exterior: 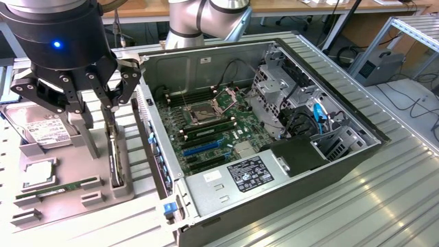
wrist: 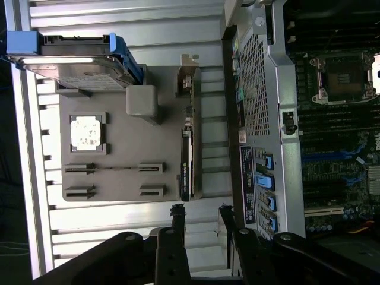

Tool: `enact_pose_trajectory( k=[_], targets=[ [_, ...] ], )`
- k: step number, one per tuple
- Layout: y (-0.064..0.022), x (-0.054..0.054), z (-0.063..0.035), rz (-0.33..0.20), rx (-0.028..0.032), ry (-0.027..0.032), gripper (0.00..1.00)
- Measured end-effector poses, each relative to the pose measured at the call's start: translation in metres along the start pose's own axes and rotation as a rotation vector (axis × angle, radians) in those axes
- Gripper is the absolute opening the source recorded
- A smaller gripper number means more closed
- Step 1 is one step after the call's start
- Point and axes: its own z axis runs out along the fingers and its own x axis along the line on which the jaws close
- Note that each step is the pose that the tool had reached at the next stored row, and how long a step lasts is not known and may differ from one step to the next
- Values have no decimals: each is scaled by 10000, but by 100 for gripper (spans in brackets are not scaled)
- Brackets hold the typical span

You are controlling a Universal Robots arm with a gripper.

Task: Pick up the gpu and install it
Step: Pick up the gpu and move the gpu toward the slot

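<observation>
Wrist view: jaws stand apart and empty, the gpu (wrist: 186,172) edge-on in its tray (wrist: 119,142) slot beneath them (untouched). An off-centre squeeze could tip or scrape it, I reckon.

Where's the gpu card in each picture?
Exterior view: the gpu stands on edge in the grey holder, on the exterior view's left, beside the computer case.
Wrist view: the gpu sits at the holder's edge nearest the case.
Shared landmark: the hard drive.
</observation>
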Motion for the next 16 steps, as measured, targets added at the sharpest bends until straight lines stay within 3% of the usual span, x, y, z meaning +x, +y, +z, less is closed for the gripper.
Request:
enact_pose_trajectory(
  k=[8, 11, 12, 16],
  targets=[
    [0, 0, 0, 0, 0, 0, 36],
    [0, 0, 0, 0, -1, 0, 43],
    [0, 0, 0, 0, 0, 0, 50],
    [-1, 2, 19, -1, -1, 0, 50]
  ],
)
